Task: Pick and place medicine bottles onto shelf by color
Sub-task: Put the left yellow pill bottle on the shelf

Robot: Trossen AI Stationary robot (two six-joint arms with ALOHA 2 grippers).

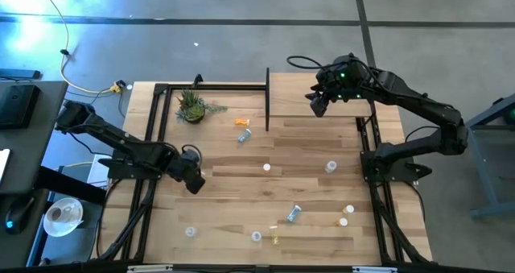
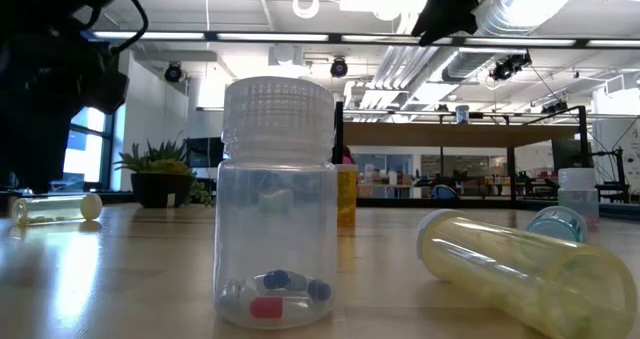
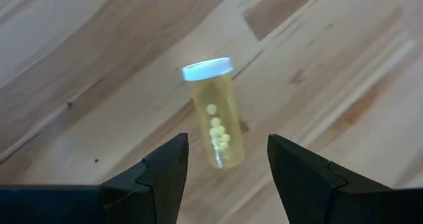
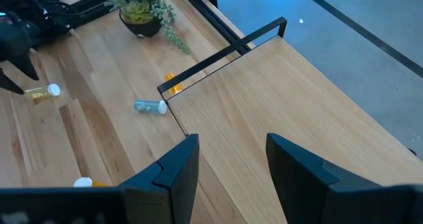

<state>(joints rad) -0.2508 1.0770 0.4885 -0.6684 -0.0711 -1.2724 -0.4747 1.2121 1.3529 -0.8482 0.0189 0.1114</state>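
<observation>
A yellow medicine bottle (image 3: 215,118) with a white cap lies on its side on the planked table. My left gripper (image 3: 228,139) hovers over it, pointing steeply down. Its fingers are open on either side of the bottle's bottom end and do not touch it. The same bottle (image 4: 43,92) shows below that gripper (image 4: 13,72) in the right wrist view. My right gripper (image 1: 318,105) hangs open and holds nothing above the shelf (image 1: 298,104), a pale raised board at the far right. Other bottles are scattered across the table, among them an orange one (image 1: 241,122) and a pale blue one (image 1: 244,134).
A potted plant (image 1: 191,106) stands at the far left. Close to the low camera a clear bottle (image 2: 278,209) with capsules stands upright beside a yellow one (image 2: 520,269) lying down. Several bottles sit near the front edge (image 1: 294,214). Black frame rails (image 1: 267,96) edge the shelf.
</observation>
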